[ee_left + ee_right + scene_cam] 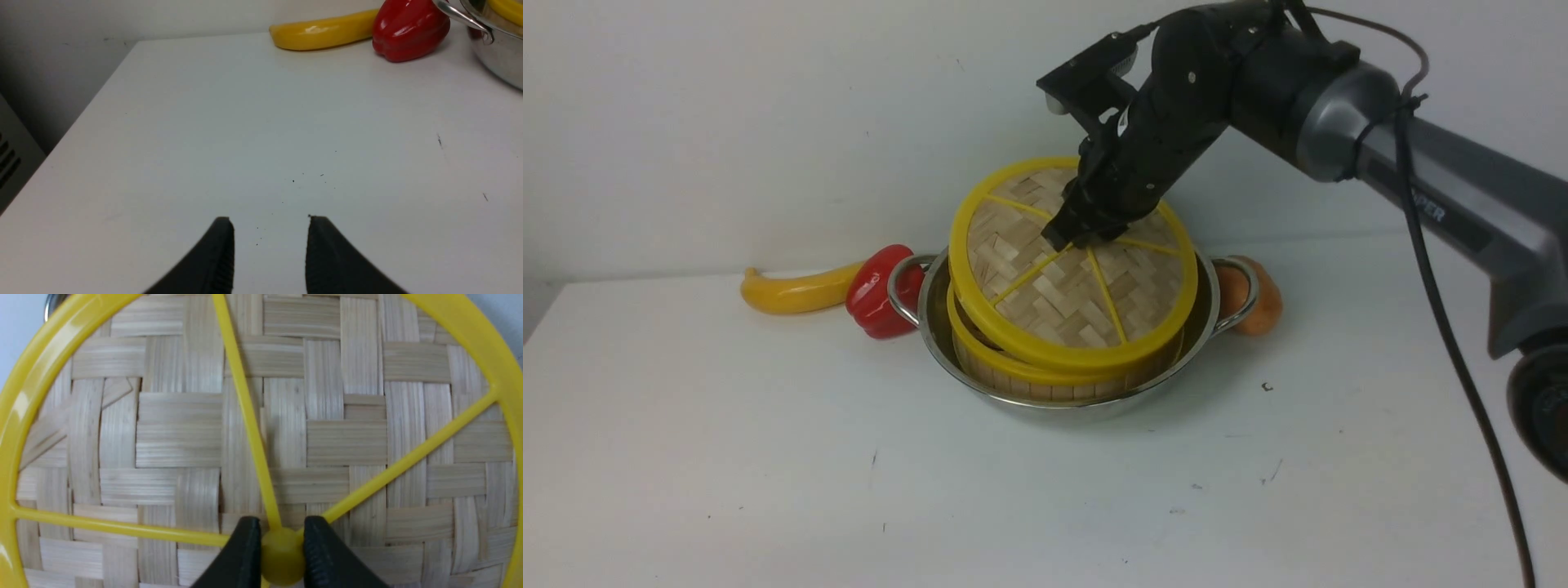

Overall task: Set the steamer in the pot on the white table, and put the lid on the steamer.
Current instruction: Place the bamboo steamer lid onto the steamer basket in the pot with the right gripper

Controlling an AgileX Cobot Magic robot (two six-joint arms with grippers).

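The right arm extends from the 2 o'clock side of the front view, its black tool (1086, 233) angled down toward 7 o'clock. The tool is clamped on the small yellow centre knob (282, 556) of the round woven-bamboo lid with yellow rim (1029, 286). The lid lies directly beneath the fingertips, tilted over the round bamboo steamer with yellow rim (1045, 385). The steamer sits inside the shiny stainless-steel pot (941, 327) on the white desk (849, 465). The black left tool (270, 222) is open and empty.

Gripper (269, 222): fingers apart, nothing between | Banana (325, 32): touching pepper (410, 30) | Pot (500, 53): partly visible, on table (196, 134)
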